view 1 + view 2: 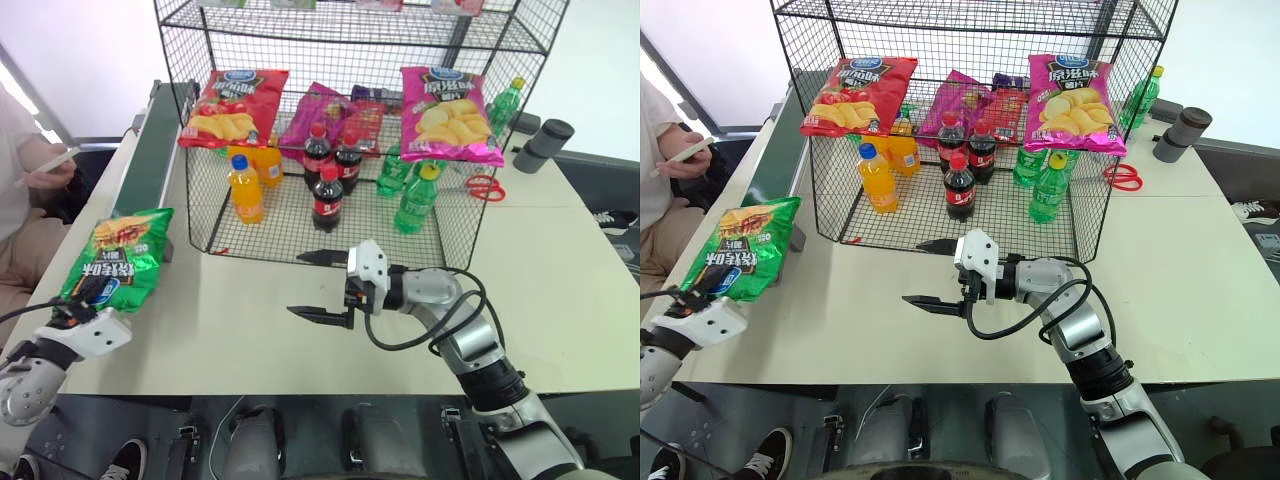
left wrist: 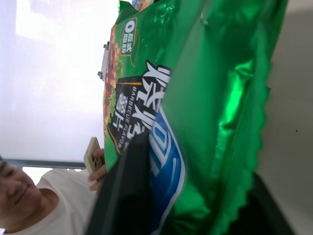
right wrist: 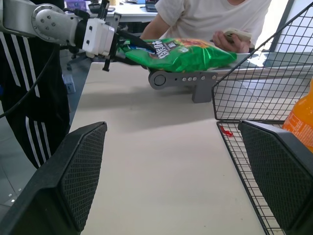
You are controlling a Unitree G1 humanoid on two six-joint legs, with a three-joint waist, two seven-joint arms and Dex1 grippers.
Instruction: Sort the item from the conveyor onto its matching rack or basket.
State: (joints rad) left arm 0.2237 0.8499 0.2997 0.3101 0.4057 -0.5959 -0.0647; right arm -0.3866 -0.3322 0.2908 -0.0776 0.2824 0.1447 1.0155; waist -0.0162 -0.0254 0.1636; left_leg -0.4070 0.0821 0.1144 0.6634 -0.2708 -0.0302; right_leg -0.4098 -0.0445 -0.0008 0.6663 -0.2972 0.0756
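The item, a shiny green crisp bag (image 1: 118,258), hangs over the table's left edge, just off the near end of the conveyor (image 1: 150,140). My left gripper (image 1: 88,298) is shut on the bag's lower end, one black finger (image 2: 129,196) lying across the blue logo. In the right wrist view the bag (image 3: 181,54) is held above the conveyor's grey end. Over the middle of the table, in front of the black wire rack (image 1: 450,235), my right gripper (image 1: 296,284) points left, open with nothing between its fingers.
In the rack lie a red crisp bag (image 1: 235,105), magenta crisp bags (image 1: 450,112), and orange (image 1: 245,188), cola (image 1: 327,195) and green bottles (image 1: 415,195). Red scissors (image 1: 485,186) and a grey cylinder (image 1: 545,143) sit at the right. A person (image 1: 20,190) with a phone sits at the left.
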